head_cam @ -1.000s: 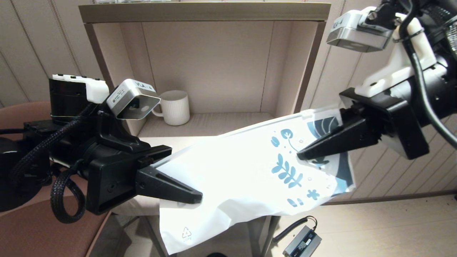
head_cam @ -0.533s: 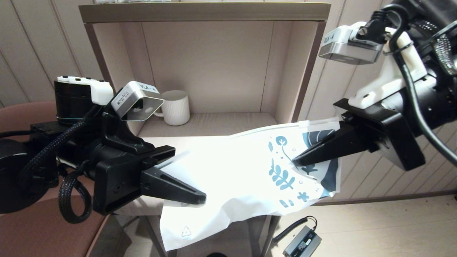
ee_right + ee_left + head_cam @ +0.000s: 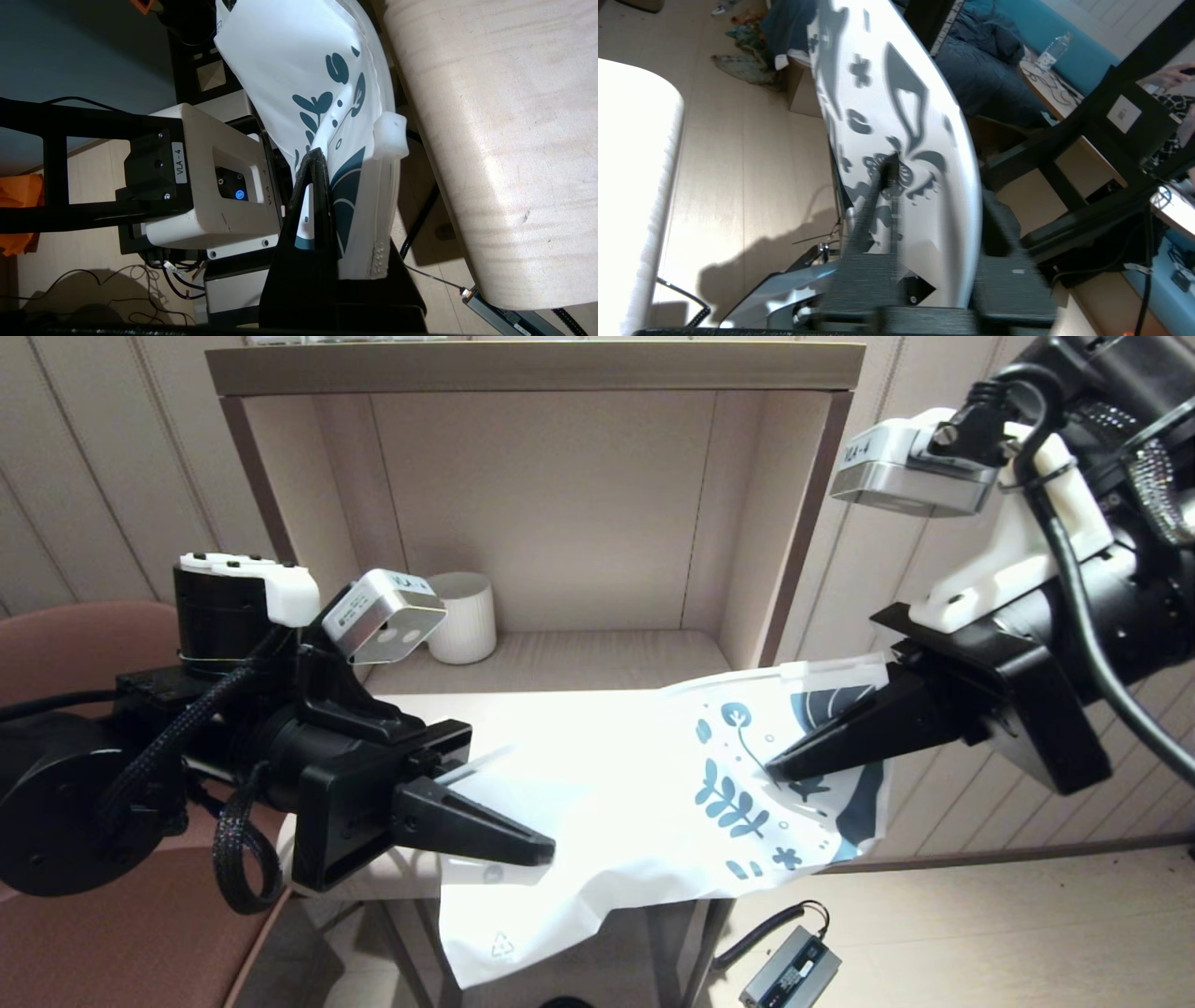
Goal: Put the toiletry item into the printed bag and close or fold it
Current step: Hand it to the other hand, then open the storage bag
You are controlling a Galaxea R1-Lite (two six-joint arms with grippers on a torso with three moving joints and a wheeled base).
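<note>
1. Beige wooden shelf unit (image 3: pixel 523 364) stands behind a pale table (image 3: pixel 560 700); a white ribbed mug (image 3: pixel 464 616) sits in its recess.
2. Flat white translucent plastic printed bag (image 3: pixel 616 803) with dark blue leaf prints hangs stretched between both grippers, above the table's front edge.
3. Left gripper (image 3: pixel 537 847): jaws closed on the bag's plain end.
4. Right gripper (image 3: pixel 780 767): jaws closed on the printed end.
5. Toiletry item: cannot tell its location.

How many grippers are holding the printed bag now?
2. The left gripper grips the printed bag at its plain end; the right gripper grips its printed end.
</note>
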